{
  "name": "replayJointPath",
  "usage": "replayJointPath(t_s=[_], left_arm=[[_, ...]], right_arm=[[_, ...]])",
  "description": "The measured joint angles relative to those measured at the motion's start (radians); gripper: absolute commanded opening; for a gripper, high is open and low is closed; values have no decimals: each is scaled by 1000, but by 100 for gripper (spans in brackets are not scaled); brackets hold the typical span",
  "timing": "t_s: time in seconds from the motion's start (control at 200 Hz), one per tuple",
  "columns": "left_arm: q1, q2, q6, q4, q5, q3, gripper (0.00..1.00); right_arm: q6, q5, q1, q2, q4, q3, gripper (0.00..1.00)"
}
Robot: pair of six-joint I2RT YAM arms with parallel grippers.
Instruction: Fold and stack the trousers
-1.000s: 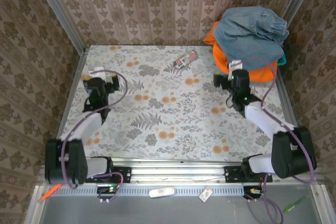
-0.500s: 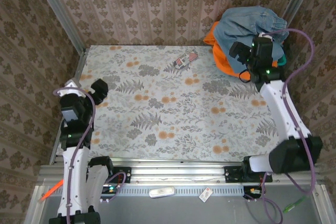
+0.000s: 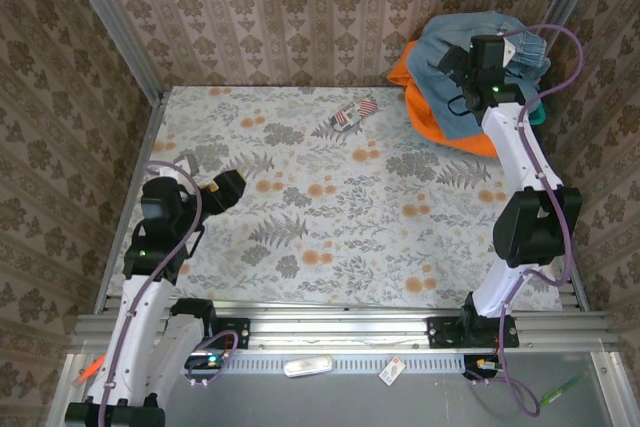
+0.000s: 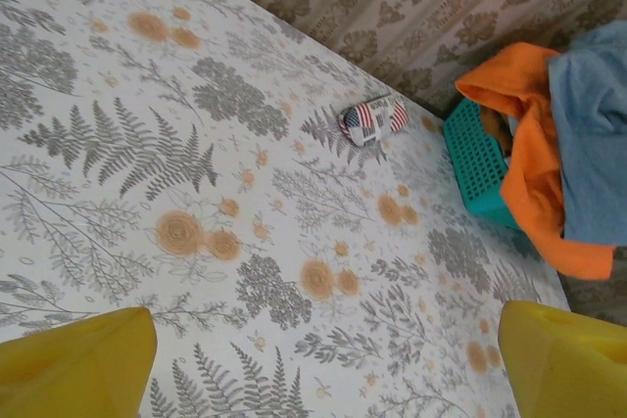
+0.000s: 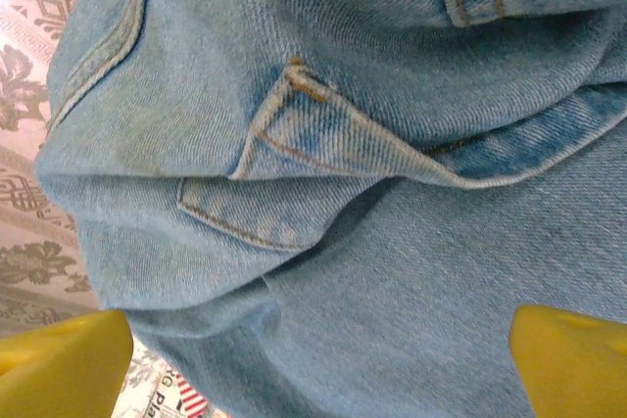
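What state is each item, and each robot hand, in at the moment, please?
Light blue denim trousers: unfolded, heaped on the orange garment.
Bright orange fabric garment: crumpled, draped over the basket's rim.
Teal slotted plastic basket: mostly buried under clothes.
Small flag-printed item: lying on the floral table.
Left hand: open, empty, above the table.
Right hand: open, at the trousers, not closed on them.

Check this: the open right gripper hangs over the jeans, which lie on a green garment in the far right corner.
Wrong colour: the top external view shows the garment under the jeans is orange, not green. The open right gripper does hang over them.
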Motion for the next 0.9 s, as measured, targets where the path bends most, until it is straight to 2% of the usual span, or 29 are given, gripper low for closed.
replayJointPath(t_s=[0.14,0.235,0.35,0.405,0.47,0.505,0.715,0.9], left_arm=[[-26,20,4,0,2,0,91],[-32,29,5,2,2,0,91],[-34,45,8,8,2,0,91],[-37,53,8,8,2,0,91],[-39,62,14,7,6,2,91],[-39,66,18,7,6,5,91],[-46,70,27,8,9,39,88],[-65,82,29,7,10,56,85]], right_arm=[[20,32,2,74,-4,110,99],[25,36,2,129,-28,193,82],[12,43,2,213,-73,321,45],[14,44,2,232,-81,338,31],[9,43,2,242,-83,340,8],[2,42,2,246,-84,340,0],[-49,39,18,232,-74,330,0],[-124,79,95,80,-2,147,0]])
